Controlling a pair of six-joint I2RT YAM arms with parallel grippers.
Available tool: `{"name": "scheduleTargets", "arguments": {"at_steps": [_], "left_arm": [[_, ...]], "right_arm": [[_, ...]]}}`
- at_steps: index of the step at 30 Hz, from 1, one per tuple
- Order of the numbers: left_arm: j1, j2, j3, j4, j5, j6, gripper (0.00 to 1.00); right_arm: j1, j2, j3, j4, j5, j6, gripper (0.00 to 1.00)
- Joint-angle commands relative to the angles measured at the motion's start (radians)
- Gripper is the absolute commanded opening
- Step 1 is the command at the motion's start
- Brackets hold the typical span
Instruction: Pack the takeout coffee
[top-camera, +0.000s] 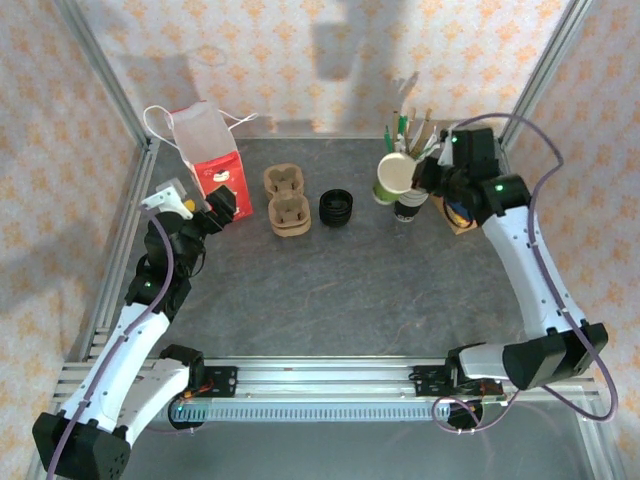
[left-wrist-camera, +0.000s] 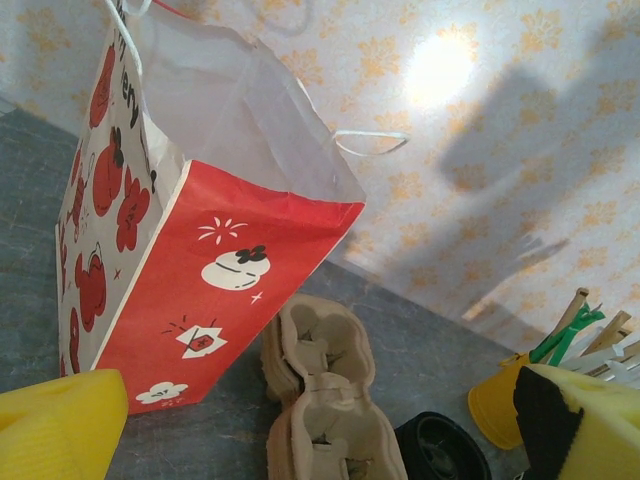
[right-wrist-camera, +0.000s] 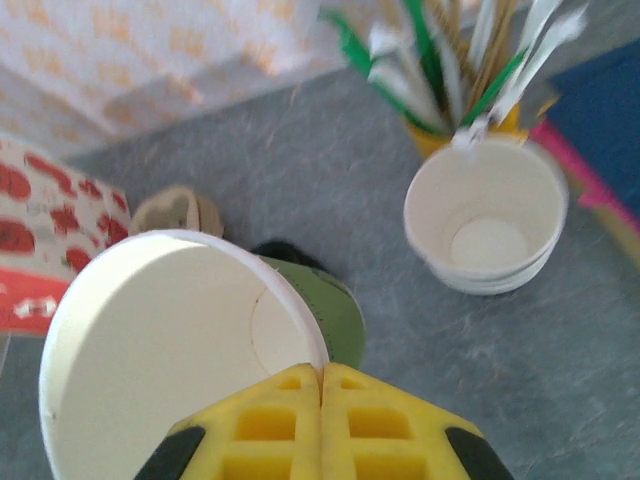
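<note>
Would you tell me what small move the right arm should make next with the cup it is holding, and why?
Probably swing the green cup toward the bare table beside the black lids and tip it upright. The right end effector is pinched shut on its rim, the cup hangs tilted and lidless, so it likely needs setting down before a lid goes on.

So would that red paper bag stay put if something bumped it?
Probably not. The paper bag stands tall on a narrow base, so a high nudge would likely tip it. Its thin walls look floppy and would probably crumple. Being paper, it should slide easily.
</note>
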Motion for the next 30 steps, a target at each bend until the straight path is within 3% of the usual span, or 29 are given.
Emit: {"name": "scheduleTargets", "arguments": {"at_steps": [1,9,12,20,30], "left_arm": [[-0.011,0.007,0.048,0.047,-0.014,0.023,0.99],[-0.010,0.016,0.036,0.059,0.009,0.002,0.99],[-0.011,0.017,0.025,0.064,0.018,-0.011,0.99],[-0.011,0.005,0.009,0.043,0.007,-0.014,0.99],[-0.010,-0.025,0.012,0.011,-0.019,0.008,0.99]], "right_arm": [[0.086,-0.032,-0.123,0.095,-0.023,0.001,0.00],[0.283,-0.043,-0.349,0.223,0.127,0.073,0.00],[0.319,-0.009,-0.374,0.229,0.174,0.089,0.00],[0.397,0.026,-0.466,0.344,0.145,0.143,0.00],[0.457,0.089,-0.472,0.340,0.212,0.151,0.03]]}}
